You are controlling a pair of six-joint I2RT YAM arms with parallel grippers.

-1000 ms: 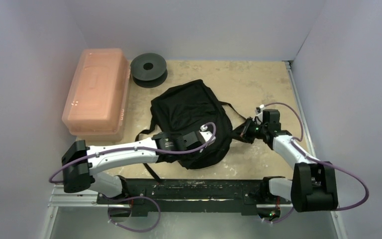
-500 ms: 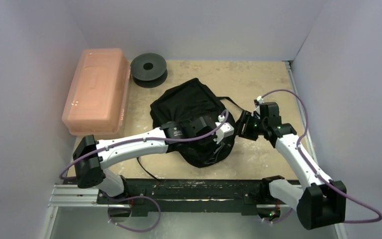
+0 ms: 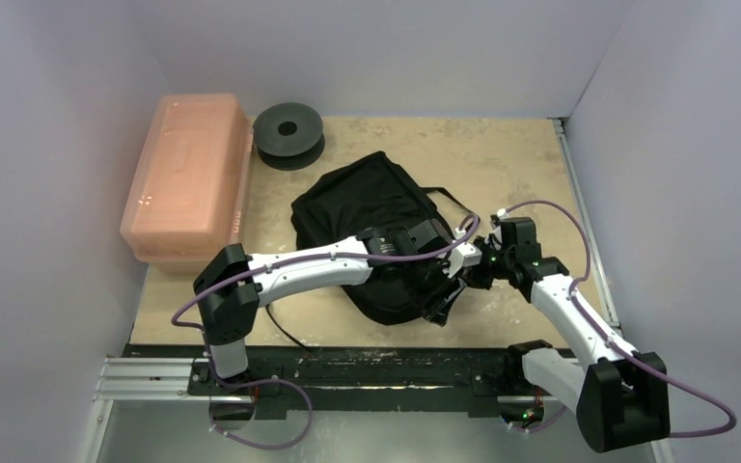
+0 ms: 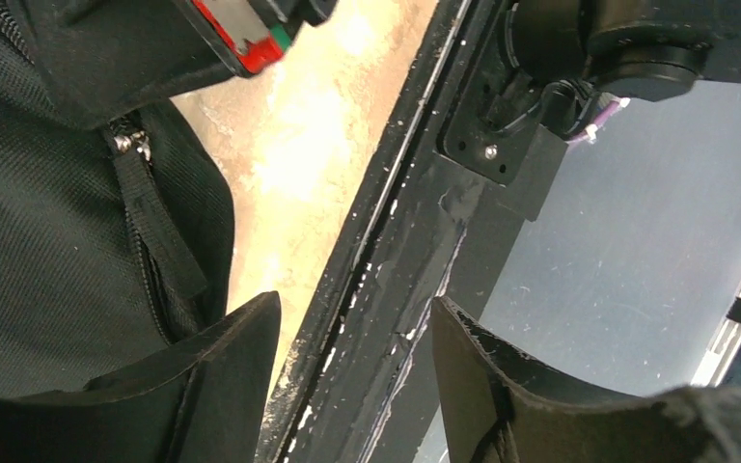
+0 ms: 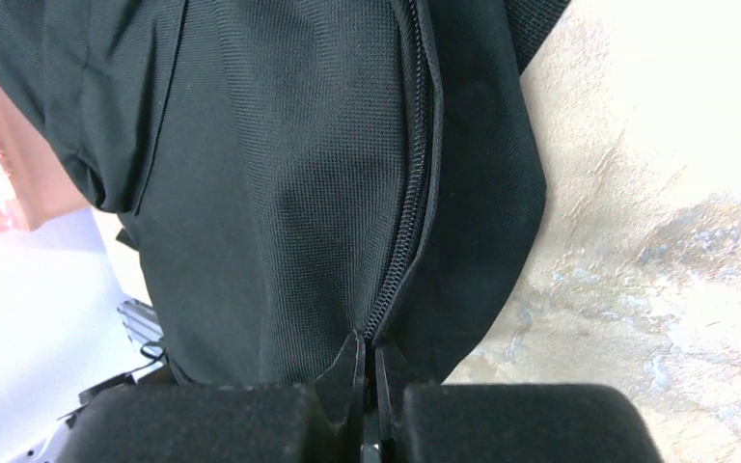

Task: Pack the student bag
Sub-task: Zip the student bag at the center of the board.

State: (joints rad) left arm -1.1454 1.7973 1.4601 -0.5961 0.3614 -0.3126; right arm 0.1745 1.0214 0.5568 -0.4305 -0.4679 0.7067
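Observation:
The student bag (image 3: 362,217), soft black fabric, lies crumpled mid-table, and its zip (image 5: 410,222) runs down to my right fingertips. My right gripper (image 3: 470,273) (image 5: 367,359) is at the bag's near right edge, shut on the bag at the zip line. My left arm reaches across the bag. Its gripper (image 3: 441,301) (image 4: 355,304) hangs open just beyond the bag's near right corner, short of the table's front edge, with nothing between its fingers. A zip pull (image 4: 130,143) and the bag's fabric (image 4: 48,241) show at the left of the left wrist view.
A pink translucent box (image 3: 188,183) stands at the back left, with a black round spool (image 3: 288,133) beside it. A black rail (image 3: 367,367) (image 4: 415,241) runs along the near table edge. A bag strap (image 3: 285,328) trails toward it. Walls close in on three sides.
My left gripper has travelled right across the bag to its near right corner and opened. My right gripper opened, then shut again on the bag's zip edge. The bag kept about the same shape.

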